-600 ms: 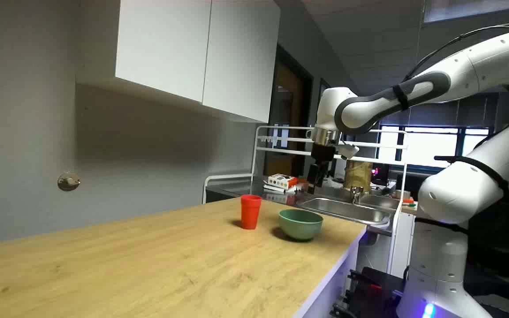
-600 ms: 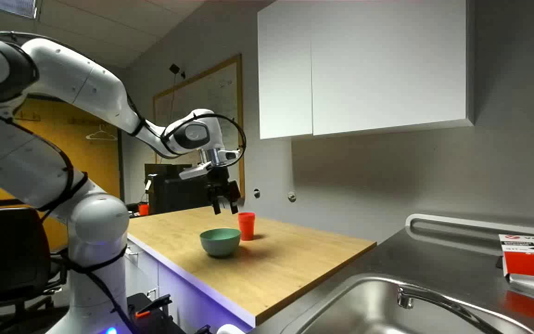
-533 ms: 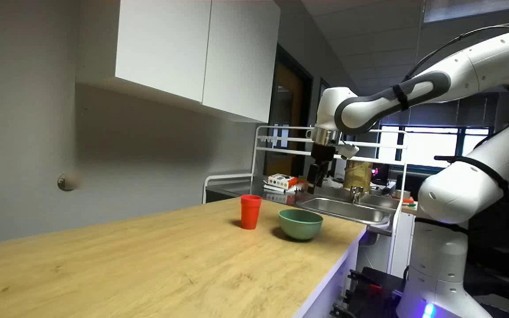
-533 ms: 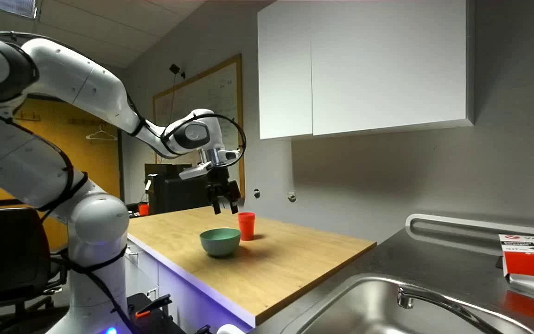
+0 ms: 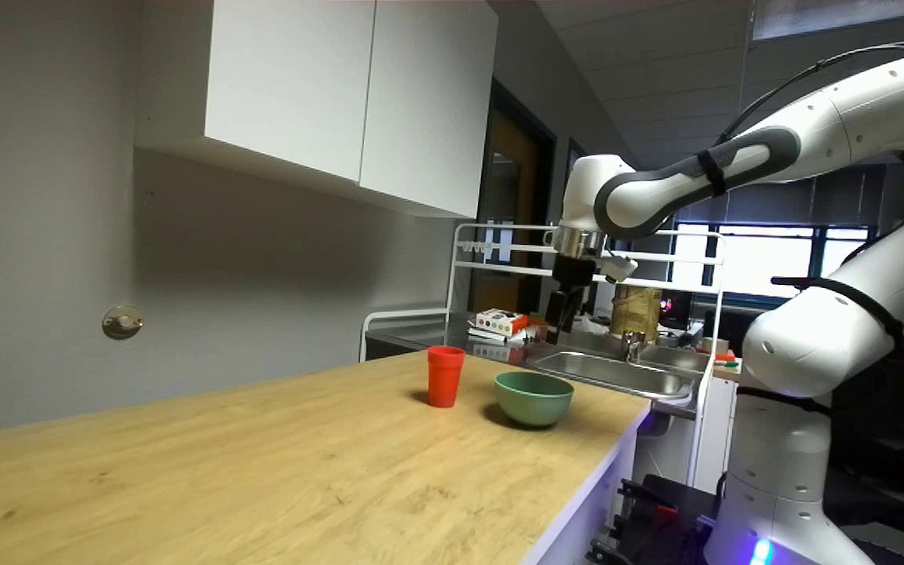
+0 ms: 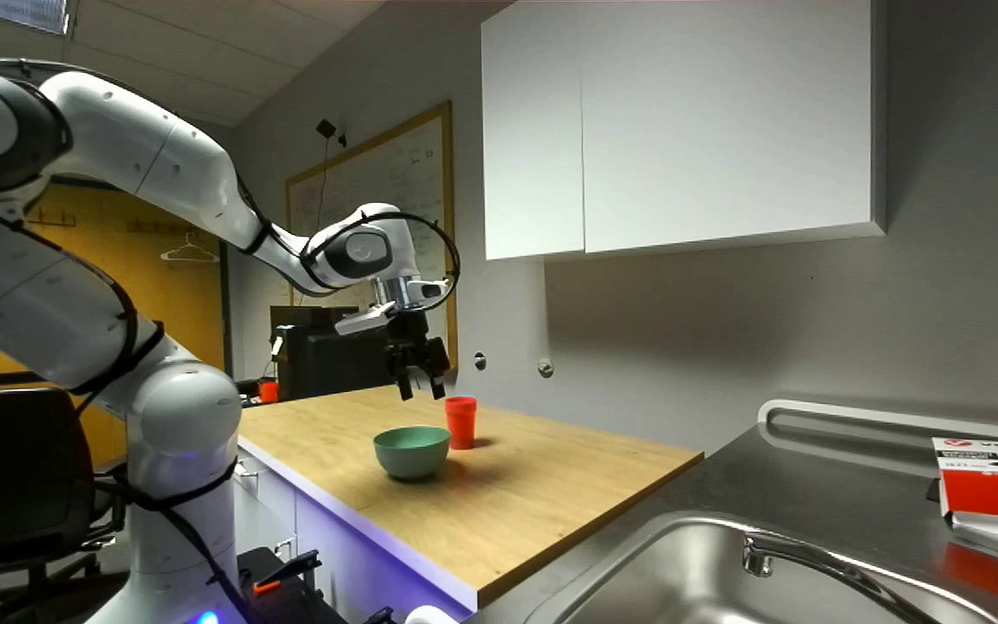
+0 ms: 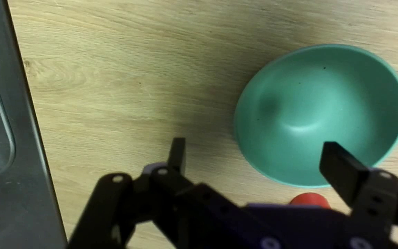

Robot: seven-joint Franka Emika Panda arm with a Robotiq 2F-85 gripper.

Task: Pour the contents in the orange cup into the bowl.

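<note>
The orange cup (image 5: 445,378) stands upright on the wooden counter beside the bowl, seen in both exterior views (image 6: 461,423). Its contents cannot be seen. In the wrist view only a red-orange part of the cup (image 7: 310,199) shows below the bowl, the rest hidden behind the gripper. The teal-green bowl (image 5: 534,404) stands upright near the counter edge, also in an exterior view (image 6: 411,457). In the wrist view the bowl (image 7: 309,100) shows a few tiny dark specks inside. My gripper (image 6: 422,395) is open and empty, above the counter and higher than both; its fingers are wide apart in the wrist view (image 7: 254,143).
The wooden counter (image 5: 279,463) borders a dark metal worktop with a sink (image 6: 724,555) and faucet (image 6: 837,568). A white wall cabinet (image 6: 724,130) hangs above. A red and white box (image 6: 997,485) lies on the worktop. A white rack (image 5: 452,290) stands over the sink.
</note>
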